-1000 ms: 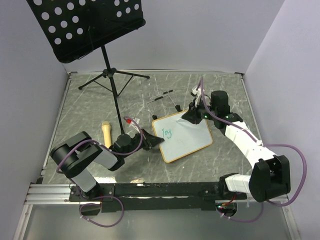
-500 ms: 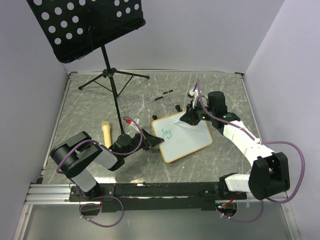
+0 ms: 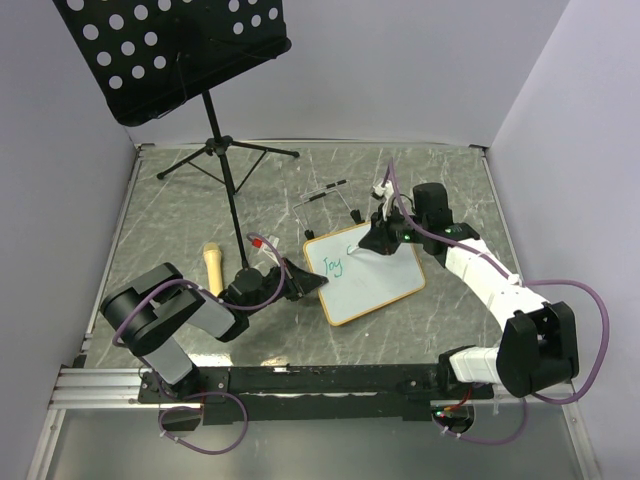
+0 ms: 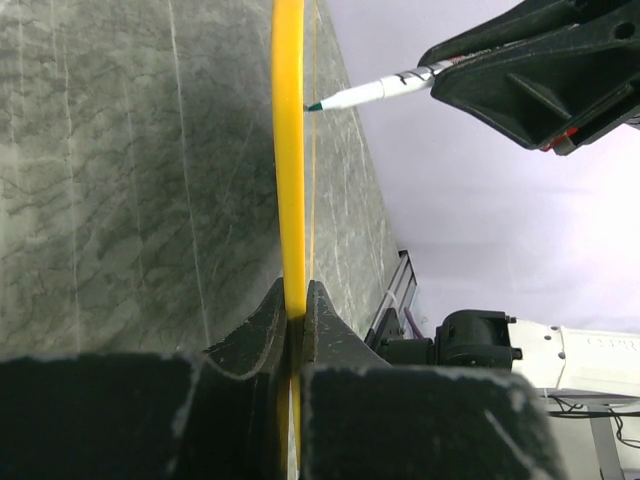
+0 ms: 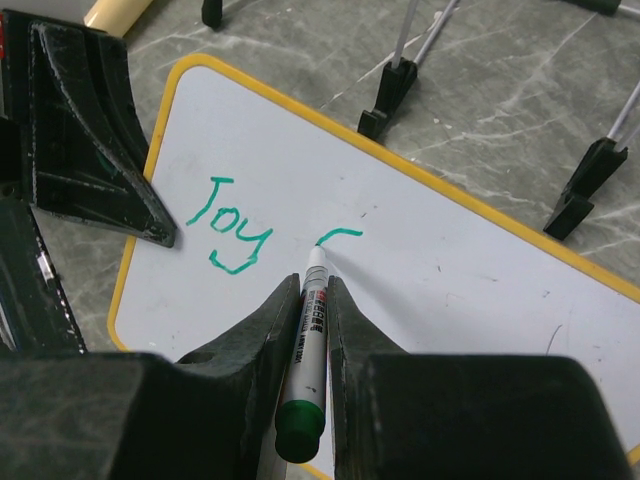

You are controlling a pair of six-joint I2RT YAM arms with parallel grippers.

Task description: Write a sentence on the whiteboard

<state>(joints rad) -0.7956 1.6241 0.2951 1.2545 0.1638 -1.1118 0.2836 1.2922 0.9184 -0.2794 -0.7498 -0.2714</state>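
The whiteboard (image 3: pixel 375 282) is held above the table, white with a yellow-tan frame. My left gripper (image 3: pixel 315 283) is shut on its left edge; the left wrist view shows the frame (image 4: pixel 288 150) edge-on, pinched between the jaws of that gripper (image 4: pixel 296 300). My right gripper (image 3: pixel 372 240) hovers over the board's upper part, shut on a green marker (image 5: pixel 311 330) with its tip touching the whiteboard (image 5: pixel 450 260). Green writing "Joy" (image 5: pixel 228 222) sits at the board's left. A short curved green stroke (image 5: pixel 338 236) starts right of it, at the marker tip.
A black perforated music stand (image 3: pixel 175 55) rises at the back left, its tripod legs (image 3: pixel 222 150) spread on the table. A wire easel (image 3: pixel 325 200) stands just behind the board, its black feet (image 5: pixel 392 85) near the board's far edge. A tan cylinder (image 3: pixel 213 265) lies left of the left gripper.
My right gripper has shifted slightly left and toward the near edge with the marker, and a new curved green stroke has appeared right of "Joy". The left arm has not moved.
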